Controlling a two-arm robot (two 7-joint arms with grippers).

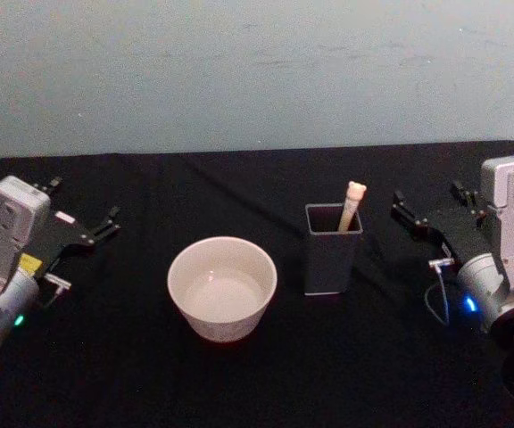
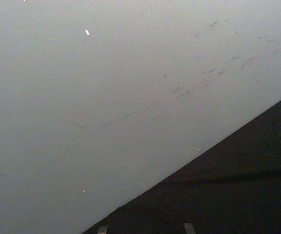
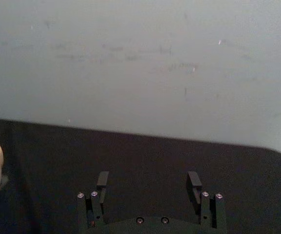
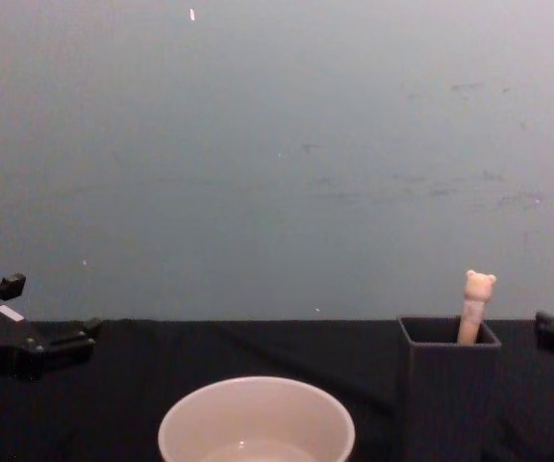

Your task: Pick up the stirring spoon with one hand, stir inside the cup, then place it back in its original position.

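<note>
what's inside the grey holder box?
The spoon stands in the holder, bear-head handle poking above the rim. Its lower handle and bowl are hidden by the walls.

Black cloth-covered counter (image 1: 132, 383), far edge meeting a pale wall (image 1: 257, 71), rounded off at the far right corner. Standing directly on it near the middle: the cup (image 1: 222, 287), wide, cream-white, upright. Just to the right of the cup and apart from it: a dark grey square holder box (image 1: 332, 251), upright, with the stirring spoon (image 1: 352, 204) standing inside, bear-head handle poking above the rim. Bare cloth around both items
</note>
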